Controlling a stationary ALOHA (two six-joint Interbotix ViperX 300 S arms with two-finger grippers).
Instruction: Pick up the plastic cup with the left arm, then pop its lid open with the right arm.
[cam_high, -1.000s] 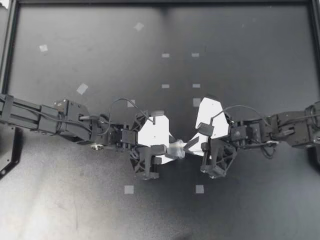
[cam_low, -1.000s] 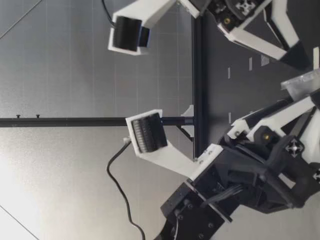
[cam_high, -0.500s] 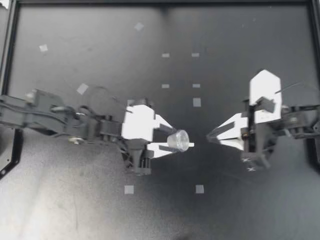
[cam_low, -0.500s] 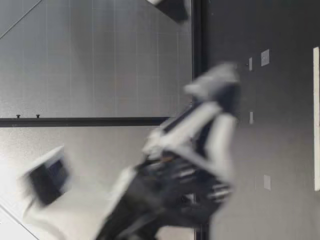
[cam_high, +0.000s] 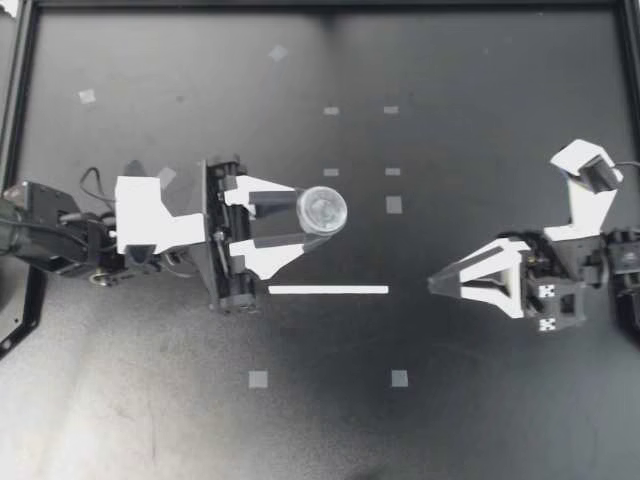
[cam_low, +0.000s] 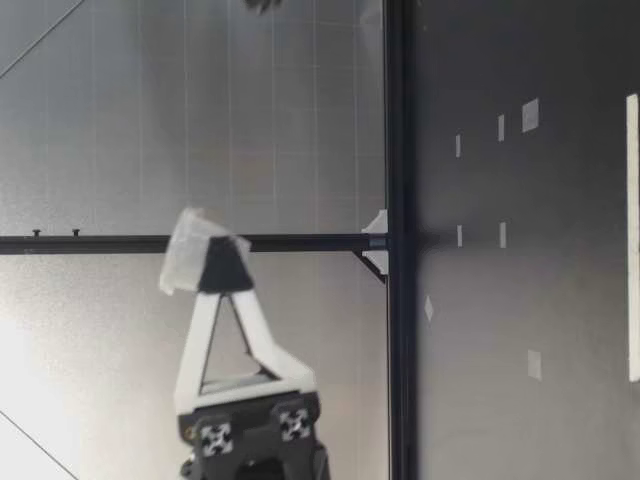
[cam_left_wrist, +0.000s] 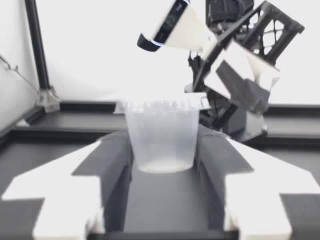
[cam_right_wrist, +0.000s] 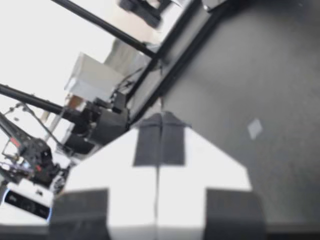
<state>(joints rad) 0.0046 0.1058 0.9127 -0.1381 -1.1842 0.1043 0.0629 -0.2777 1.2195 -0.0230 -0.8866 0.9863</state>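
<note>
A dark bench (cam_high: 480, 80) seen from above, fenced by a black rail (cam_high: 20, 110) along its far edge and both sides. One thin white strip (cam_high: 328, 290) lies flat near the middle.

On the far side of the strip, over its left half, my left gripper (cam_high: 312, 216) reaches in from the left. Its jaws are spread just to the width of one clear plastic cup (cam_high: 322, 208) and press it from both sides. The cup stands upright, mouth up. In the left wrist view the cup (cam_left_wrist: 161, 137) sits between the two dark pads (cam_left_wrist: 116, 165), both against its wall.

Off the strip's right end, near it but not touching, my right gripper (cam_high: 433, 284) points back toward the strip. Its jaws are closed to a sharp point with nothing between them. The right wrist view shows the two fingers (cam_right_wrist: 145, 145) pressed flat together.

Ten small tape squares (cam_high: 394, 204) mark the bench. Two lie on the near side of the strip and eight on its far side, one of them partly under my left arm.

Bare bench runs wide from the strip to the far rail, and wide again on the strip's near side
</note>
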